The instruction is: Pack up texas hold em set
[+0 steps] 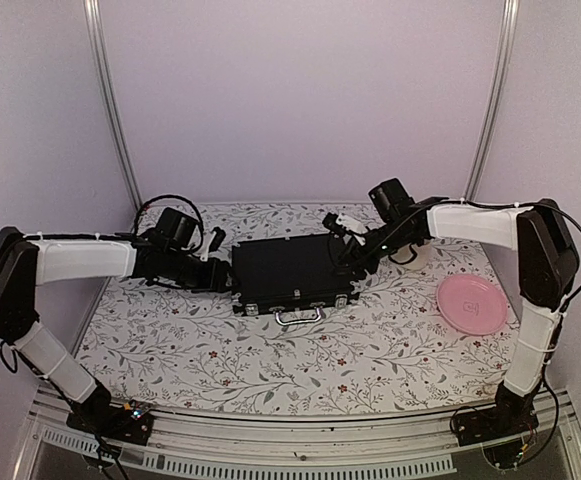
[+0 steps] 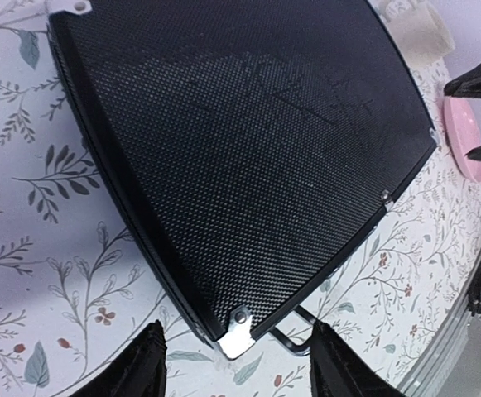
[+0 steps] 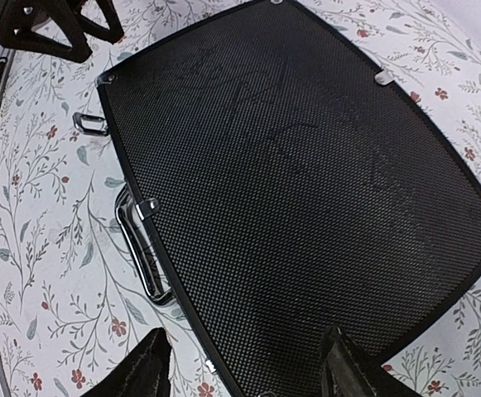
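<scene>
The texas hold em set's black briefcase lies shut and flat on the floral table, with its silver handle facing the near edge. My left gripper hovers at the case's left end. In the left wrist view its fingers stand apart either side of a silver corner bracket, holding nothing. My right gripper is at the case's right end. Its fingers are spread over the lid's edge, gripping nothing. Chips, cards and dice are out of view.
A pink plate lies on the table to the right of the case. A cream mug stands beyond the case's far right corner. White walls with metal posts enclose the back and sides of the table.
</scene>
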Motion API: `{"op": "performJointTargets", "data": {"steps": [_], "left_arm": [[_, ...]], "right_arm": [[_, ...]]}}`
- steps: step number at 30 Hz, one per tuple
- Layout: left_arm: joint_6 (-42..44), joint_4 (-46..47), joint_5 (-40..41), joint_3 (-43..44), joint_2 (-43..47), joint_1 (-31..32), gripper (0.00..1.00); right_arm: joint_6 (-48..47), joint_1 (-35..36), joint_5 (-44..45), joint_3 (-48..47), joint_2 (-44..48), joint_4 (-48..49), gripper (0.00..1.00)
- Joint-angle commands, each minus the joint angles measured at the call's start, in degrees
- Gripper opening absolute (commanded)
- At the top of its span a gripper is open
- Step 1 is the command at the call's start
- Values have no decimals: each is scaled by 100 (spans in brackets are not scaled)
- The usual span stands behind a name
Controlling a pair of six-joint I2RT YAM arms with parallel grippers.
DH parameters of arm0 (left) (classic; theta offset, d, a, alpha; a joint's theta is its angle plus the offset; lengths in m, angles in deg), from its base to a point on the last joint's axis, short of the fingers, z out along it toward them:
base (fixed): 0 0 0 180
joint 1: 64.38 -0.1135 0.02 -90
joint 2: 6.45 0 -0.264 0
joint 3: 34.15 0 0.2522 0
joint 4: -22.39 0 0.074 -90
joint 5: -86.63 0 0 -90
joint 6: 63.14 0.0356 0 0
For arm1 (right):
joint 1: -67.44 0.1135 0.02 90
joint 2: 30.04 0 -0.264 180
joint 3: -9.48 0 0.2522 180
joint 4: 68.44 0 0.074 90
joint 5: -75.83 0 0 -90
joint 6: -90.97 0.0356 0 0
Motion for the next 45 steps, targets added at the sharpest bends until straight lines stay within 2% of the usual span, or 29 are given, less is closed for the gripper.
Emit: {"op": "performJointTargets", "data": {"steps": [1, 5, 6, 7, 8, 26, 45], "left_arm": [[-237, 911, -596, -157, -161, -14, 60], [-120, 1026, -776, -192, -386, 79, 60], [-72, 1048, -807, -218, -417, 114, 70], [-31, 1054, -813, -252, -439, 148, 74], [6, 1066, -796, -289, -450, 176, 75], [141, 1274, -507, -854, -830, 421, 71], [593, 1579, 1122, -902, -849, 526, 65]], "right_arm": [[-90, 116, -94, 293, -26, -75, 56], [-128, 117, -95, 406, -118, -61, 56], [-128, 119, -86, 390, -140, -61, 56], [-132, 117, -78, 375, -146, -61, 56], [-136, 119, -72, 370, -160, -61, 56], [-189, 130, -99, 308, -442, -166, 56], [-180, 135, -134, 250, -592, -228, 55]]}}
